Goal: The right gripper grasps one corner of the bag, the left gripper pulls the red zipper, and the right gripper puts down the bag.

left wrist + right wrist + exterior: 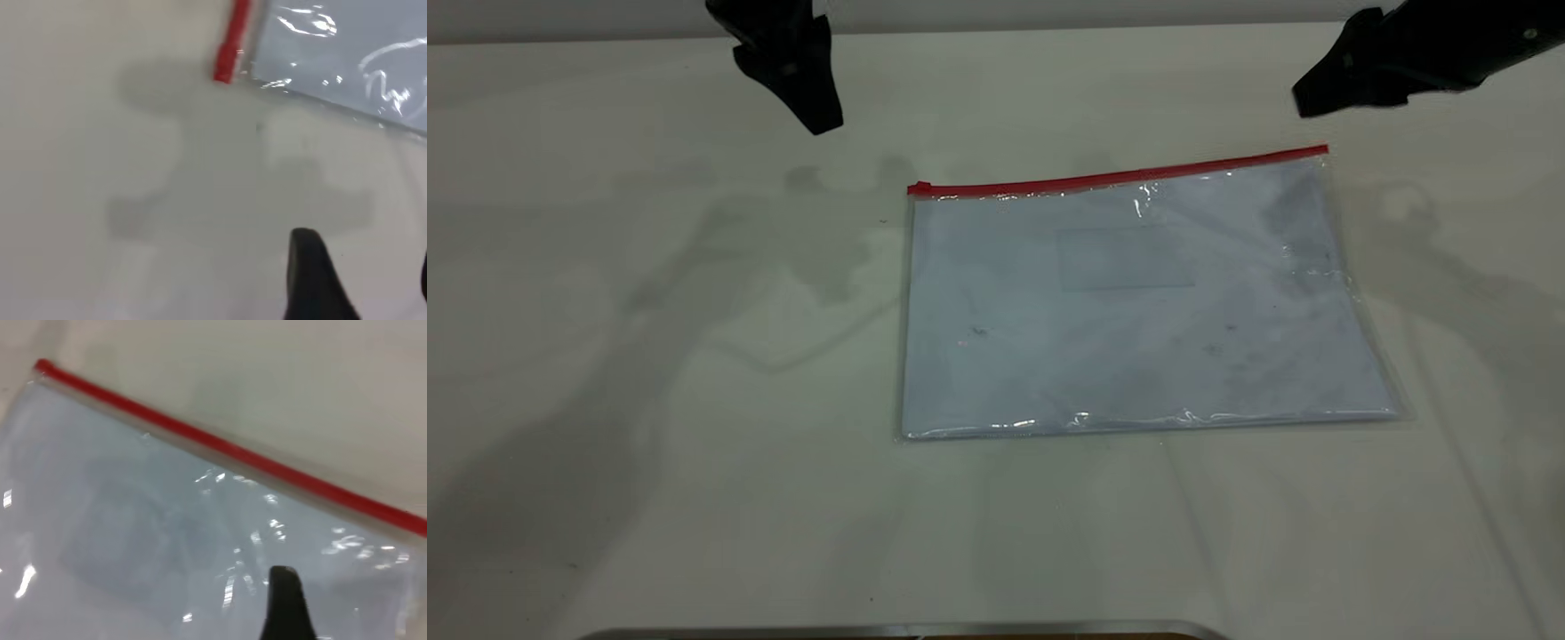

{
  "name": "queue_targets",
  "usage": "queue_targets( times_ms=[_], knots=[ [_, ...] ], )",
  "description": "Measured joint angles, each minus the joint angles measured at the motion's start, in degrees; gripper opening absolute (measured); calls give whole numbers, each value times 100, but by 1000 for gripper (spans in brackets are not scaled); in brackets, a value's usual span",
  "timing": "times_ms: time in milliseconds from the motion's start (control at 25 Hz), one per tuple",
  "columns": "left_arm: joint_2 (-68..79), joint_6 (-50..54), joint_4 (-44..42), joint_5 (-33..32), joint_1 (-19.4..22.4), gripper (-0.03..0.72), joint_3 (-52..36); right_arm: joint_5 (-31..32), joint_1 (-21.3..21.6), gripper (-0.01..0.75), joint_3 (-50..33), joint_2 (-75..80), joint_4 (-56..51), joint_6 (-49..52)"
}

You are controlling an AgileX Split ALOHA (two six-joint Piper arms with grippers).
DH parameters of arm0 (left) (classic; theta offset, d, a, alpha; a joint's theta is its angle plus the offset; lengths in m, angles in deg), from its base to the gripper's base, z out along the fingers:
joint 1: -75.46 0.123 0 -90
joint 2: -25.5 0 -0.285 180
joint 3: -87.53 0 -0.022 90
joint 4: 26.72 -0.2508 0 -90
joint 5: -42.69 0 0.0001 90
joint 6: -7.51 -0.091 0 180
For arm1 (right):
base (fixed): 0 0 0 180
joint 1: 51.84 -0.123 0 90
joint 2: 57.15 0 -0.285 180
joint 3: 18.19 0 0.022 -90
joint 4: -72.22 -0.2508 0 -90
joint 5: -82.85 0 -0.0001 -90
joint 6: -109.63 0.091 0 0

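Exterior view shows our right gripper (1303,102) above the bag (1138,311) corner, jaws unreadable, so we risk pinching table beside it.

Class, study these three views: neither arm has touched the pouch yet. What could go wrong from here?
1. The bag lies flat on the table, so the right tool, hanging beyond its far right corner, may fail to catch the thin edge.
2. The red zipper slider at the left end is tiny; the left tool could miss it.
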Motion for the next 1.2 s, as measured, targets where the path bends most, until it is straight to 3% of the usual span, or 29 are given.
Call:
queue_targets(
  times_ms=[200, 400, 640, 920, 1200],
  knots=[
    [-518, 1267, -424, -40, -6, 480, -11, -377, 0, 593, -10, -931, 326, 714],
    [-1732, 2779, -1262, -772, -6, 482, -11, -98, 0, 566, -16, -2621, 1382, 2174],
    [-3062, 4071, -2014, -1975, -6, 482, -16, 739, 0, 564, -20, -4702, 2962, 4319],
    [-4110, 4855, -2187, -1975, -6, 482, -23, 2031, 0, 564, -27, -6578, 4969, 6633],
    [-5340, 5724, -1827, -1975, -6, 482, -319, 3516, 0, 564, -49, -7933, 5928, 7703]
  ],
)
